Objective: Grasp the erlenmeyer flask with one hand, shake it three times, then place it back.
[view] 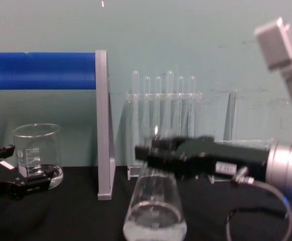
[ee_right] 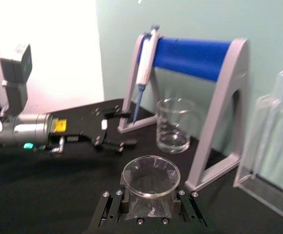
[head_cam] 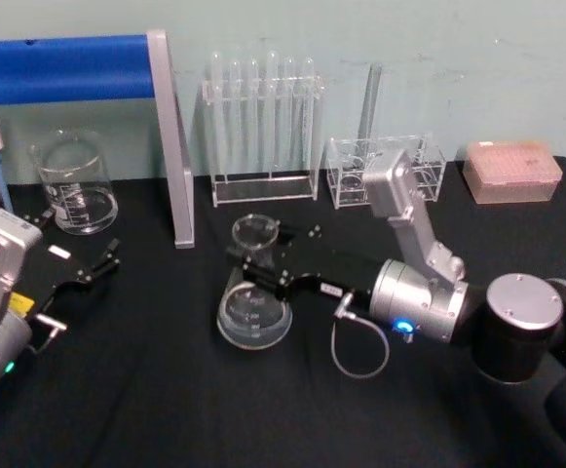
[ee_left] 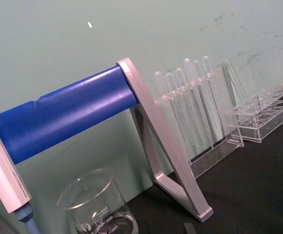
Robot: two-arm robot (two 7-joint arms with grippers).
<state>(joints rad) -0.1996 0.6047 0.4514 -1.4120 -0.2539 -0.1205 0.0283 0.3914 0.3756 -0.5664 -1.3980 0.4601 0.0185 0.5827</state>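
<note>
Right gripper (head_cam: 260, 261) reaches in from the right, low over the table, and is clamped on the neck of the erlenmeyer flask (head_cam: 253, 314), just below the flared rim. In the right wrist view its fingers (ee_right: 111, 210) sit on either side of the neck with the rim between them. Flask is roughly upright at table centre, wide base down, in front of the test-tube rack (head_cam: 263, 127). Cannot tell whether the base touches the cloth. In the chest view the black gripper body crosses the neck and the cone (view: 155, 216) hangs clear below it. Left gripper (head_cam: 80, 283) is at the left edge, well apart from the flask, fingers spread and holding nothing. Surface is a black cloth (head_cam: 166, 409). At the back, left to right: beaker (head_cam: 75, 183), blue-barred pipette stand (head_cam: 68, 66), the tube rack, a lower clear rack (head_cam: 385, 171), and a pink box (head_cam: 511, 171). Pale green wall (head_cam: 438, 49) behind.
</note>
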